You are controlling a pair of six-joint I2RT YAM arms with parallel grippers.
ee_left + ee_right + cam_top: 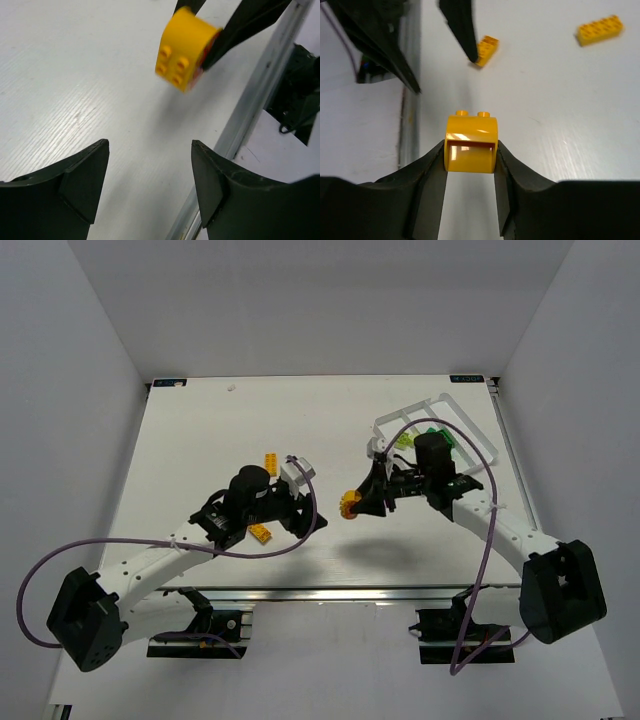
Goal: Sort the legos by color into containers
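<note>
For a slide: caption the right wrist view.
The right fingers pinch a rounded orange brick; two orange bricks lie on the table.

a: item one, furniture?
b: one white table (200,440), matte; a metal rail (330,592) ran along its near edge.
a: walls?
b: three, plain white: left wall (60,390), back wall (320,300), right wall (590,390). light was even, shadows were soft.

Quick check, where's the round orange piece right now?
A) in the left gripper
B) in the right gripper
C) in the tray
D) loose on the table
B: the right wrist view shows the right gripper clamped on the round orange piece, held off the table, while the left gripper stands open with nothing in it.
</note>
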